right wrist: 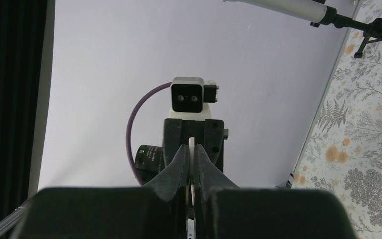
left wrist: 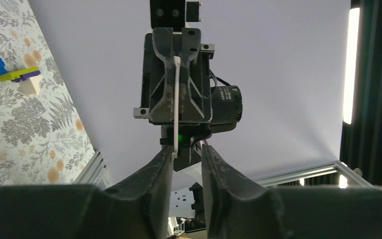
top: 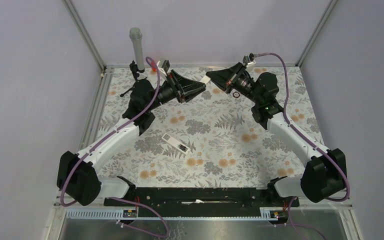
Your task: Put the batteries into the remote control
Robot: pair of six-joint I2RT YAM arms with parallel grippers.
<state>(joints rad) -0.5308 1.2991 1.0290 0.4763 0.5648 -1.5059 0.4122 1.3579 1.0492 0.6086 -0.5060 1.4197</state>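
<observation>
The remote control (top: 175, 144), a slim white bar with dark marks, lies flat on the floral table in front of the arms. Both arms are raised at the back, their grippers tip to tip. My right gripper (top: 209, 76) (right wrist: 191, 149) is shut on a thin white strip (top: 200, 80) (right wrist: 191, 143), seen edge-on in the left wrist view (left wrist: 177, 99). My left gripper (top: 203, 88) (left wrist: 186, 154) is nearly shut and closing, and the strip's free end rests against the inner side of its left finger (left wrist: 166, 162). No batteries are in view.
A small dark ring (top: 236, 94) lies under the right wrist. A blue-and-yellow toy piece (left wrist: 10, 72) is on the table. A grey cylinder on a small black tripod (top: 136, 45) stands at the back left. Metal rails edge the table.
</observation>
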